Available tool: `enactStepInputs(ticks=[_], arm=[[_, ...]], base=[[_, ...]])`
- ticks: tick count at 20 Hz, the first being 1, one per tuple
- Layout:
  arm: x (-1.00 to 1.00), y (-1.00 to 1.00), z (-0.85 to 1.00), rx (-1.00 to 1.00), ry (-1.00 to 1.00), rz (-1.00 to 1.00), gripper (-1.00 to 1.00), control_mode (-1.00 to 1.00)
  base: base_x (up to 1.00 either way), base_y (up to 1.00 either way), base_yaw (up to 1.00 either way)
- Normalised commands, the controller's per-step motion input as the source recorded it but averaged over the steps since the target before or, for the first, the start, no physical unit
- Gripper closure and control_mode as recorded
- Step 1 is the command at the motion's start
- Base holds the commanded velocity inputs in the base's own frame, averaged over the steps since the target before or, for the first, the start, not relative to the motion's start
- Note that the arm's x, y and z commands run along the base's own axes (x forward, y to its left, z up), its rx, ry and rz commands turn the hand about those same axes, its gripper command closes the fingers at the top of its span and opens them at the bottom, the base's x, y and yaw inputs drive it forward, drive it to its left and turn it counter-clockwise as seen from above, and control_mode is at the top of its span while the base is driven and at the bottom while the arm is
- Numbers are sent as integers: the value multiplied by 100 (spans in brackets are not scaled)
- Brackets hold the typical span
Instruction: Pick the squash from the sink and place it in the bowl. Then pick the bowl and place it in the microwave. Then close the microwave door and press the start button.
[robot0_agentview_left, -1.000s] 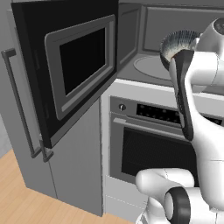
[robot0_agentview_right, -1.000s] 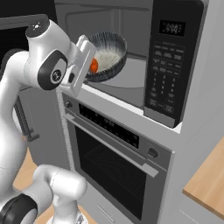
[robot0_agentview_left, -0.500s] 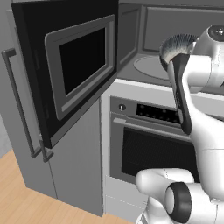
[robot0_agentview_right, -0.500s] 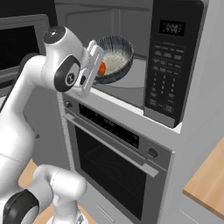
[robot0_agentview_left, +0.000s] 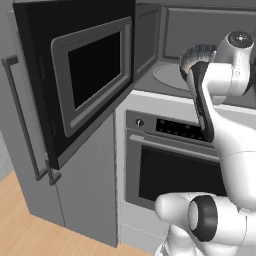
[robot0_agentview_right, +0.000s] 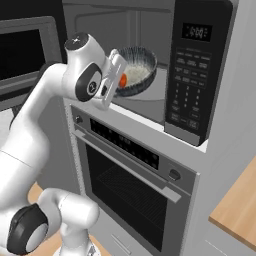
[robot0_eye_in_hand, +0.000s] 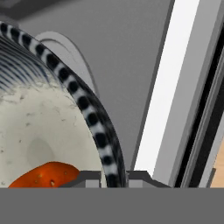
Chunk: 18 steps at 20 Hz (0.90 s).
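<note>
While tilted | end effector (robot0_eye_in_hand: 114, 178) pinches bowl (robot0_agentview_right: 134, 70) rim | squash (robot0_eye_in_hand: 48, 175) inside

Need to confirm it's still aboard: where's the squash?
In the right base view, the squash lies inside the bowl, beside the gripper, at the microwave opening.

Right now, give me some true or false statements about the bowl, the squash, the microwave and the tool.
1. The small orange-red squash lies inside the ribbed grey-blue bowl. True.
2. The black-framed microwave door is shut. False: it stands wide open.
3. The tool grips the bowl's rim. True.
4. The bowl rests flat on the round grey turntable. False: it is tilted, carried at the cavity mouth.
5. The oven door hangs open. False: it is closed.
</note>
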Motion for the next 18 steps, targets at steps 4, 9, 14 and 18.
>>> enactStepInputs(ticks=[4, 9, 14, 18], arm=[[34, -11, -17, 0, 8, 0, 100, -100], [36, -13, -10, 0, 0, 0, 100, -100], [33, -6, -8, 0, 0, 0, 100, -100], [11, 0, -3, 0, 0, 0, -100, -100]], base=[[0, 0, 0], [0, 0, 0], [0, 0, 0], [0, 0, 0]])
